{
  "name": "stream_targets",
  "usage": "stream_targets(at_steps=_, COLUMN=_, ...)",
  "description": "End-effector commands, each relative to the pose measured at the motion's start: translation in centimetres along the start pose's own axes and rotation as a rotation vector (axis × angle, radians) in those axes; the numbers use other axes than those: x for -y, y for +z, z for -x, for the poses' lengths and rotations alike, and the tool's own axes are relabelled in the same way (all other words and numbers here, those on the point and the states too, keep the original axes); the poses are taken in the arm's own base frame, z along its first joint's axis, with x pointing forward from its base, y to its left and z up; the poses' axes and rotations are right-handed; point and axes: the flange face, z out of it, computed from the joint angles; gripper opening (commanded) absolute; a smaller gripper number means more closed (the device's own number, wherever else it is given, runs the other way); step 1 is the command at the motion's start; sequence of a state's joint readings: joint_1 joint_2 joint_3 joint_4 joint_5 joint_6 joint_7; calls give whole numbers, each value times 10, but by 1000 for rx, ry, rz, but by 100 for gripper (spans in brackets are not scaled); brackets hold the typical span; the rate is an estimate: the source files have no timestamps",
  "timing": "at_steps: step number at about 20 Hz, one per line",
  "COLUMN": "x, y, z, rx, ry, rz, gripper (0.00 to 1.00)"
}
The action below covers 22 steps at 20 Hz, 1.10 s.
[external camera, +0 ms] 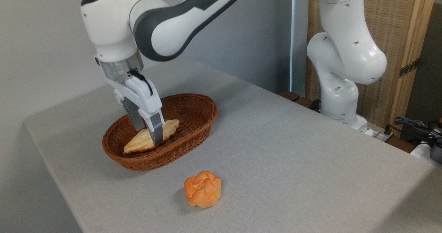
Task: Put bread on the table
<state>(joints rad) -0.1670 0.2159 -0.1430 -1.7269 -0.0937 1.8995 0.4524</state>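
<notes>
The bread (138, 142), a pale golden braided loaf, lies tilted inside the brown wicker basket (193, 122) on the left half of the table (293, 150). My gripper (148, 136) reaches down into the basket and stands open. Its fingers are set wide, one on each side of the loaf's middle. The near finger (156, 131) covers part of the loaf, and the far finger's tip is hidden behind the loaf. The loaf's left end rests low in the basket.
A round knobbly orange bun (203, 188) sits on the table in front of the basket. The arm's white base (342, 88) stands at the back right edge, with cables (414, 126) beside it. A wicker screen (390, 36) is behind it.
</notes>
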Motion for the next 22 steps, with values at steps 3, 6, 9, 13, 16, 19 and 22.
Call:
stream_targets(at_steps=3, x=-7, y=20, z=-11, rx=3, ry=8, rz=31, gripper=100)
stream_targets(at_steps=6, x=-10, y=20, z=-14, rx=-23, ry=-6, rz=62, gripper=100)
stream_targets(at_steps=9, x=-17, y=24, z=-20, rx=-35, ry=6, rz=63, gripper=100)
stream_targets(at_steps=13, x=-16, y=29, z=-23, rx=-38, ry=9, rz=59, gripper=100)
stream_targets(at_steps=16, x=-16, y=32, z=-23, rx=-31, ry=22, rz=55, gripper=98)
stream_targets(at_steps=19, x=-14, y=32, z=-23, rx=-30, ry=25, rz=55, gripper=89)
stream_targets(at_steps=22, x=-13, y=32, z=-22, rx=-19, ry=36, rz=31, gripper=53)
